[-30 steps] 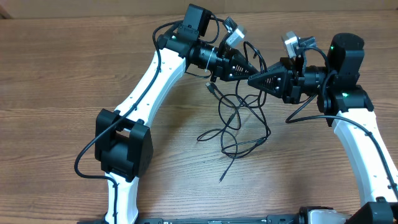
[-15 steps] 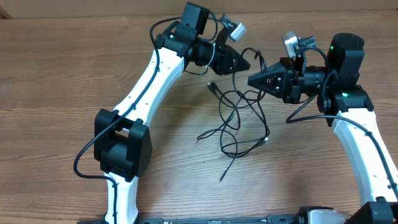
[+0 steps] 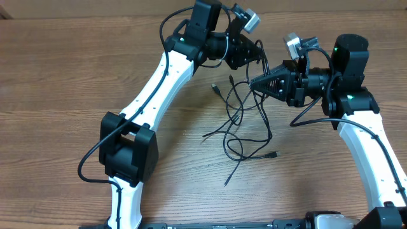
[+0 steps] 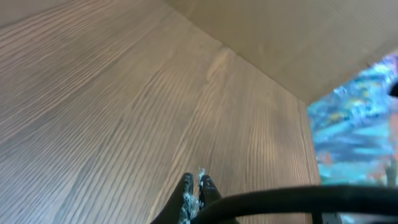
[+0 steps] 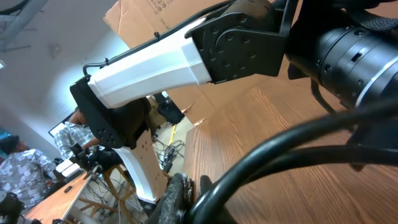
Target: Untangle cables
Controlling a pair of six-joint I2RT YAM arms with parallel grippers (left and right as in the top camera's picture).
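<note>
as the left gripper [image 3: 255, 56] has pulled down and toward the far edge over the last second, away from the right gripper [image 3: 253, 83] it was almost touching, the cables [image 3: 240, 116] have gone with it. the knot that lay spread in wide loops on the table [image 3: 63, 76] is now stretched into a longer, narrower hang. it lies in the middle of the table, just near of both claws, with strands rising to each. one plug end [image 3: 273, 154] has slid out to the near right of the bundle, and another [image 3: 216, 88] lies free at the far left. the right gripper has barely moved. i judge this a pull-apart stroke that has loosened the bundle but not cleared it, since several cords still cross at its centre.

in the left wrist view the left claw's fingers [image 4: 187, 182] stand almost together, and from the strands running up to it overhead i take it to be pinching a cord. the right claw [image 5: 189, 186] also shows its fingers close together. a strand leaves its tip in the overhead view, so it seems clamped on a cord too, though the pinch itself is hidden.

no brand or label can be read. the cardboard [image 5: 155, 12] in the right wrist view carries dark print too blurred to make out, and a green light [image 3: 341, 48] glows on the right arm.
</note>
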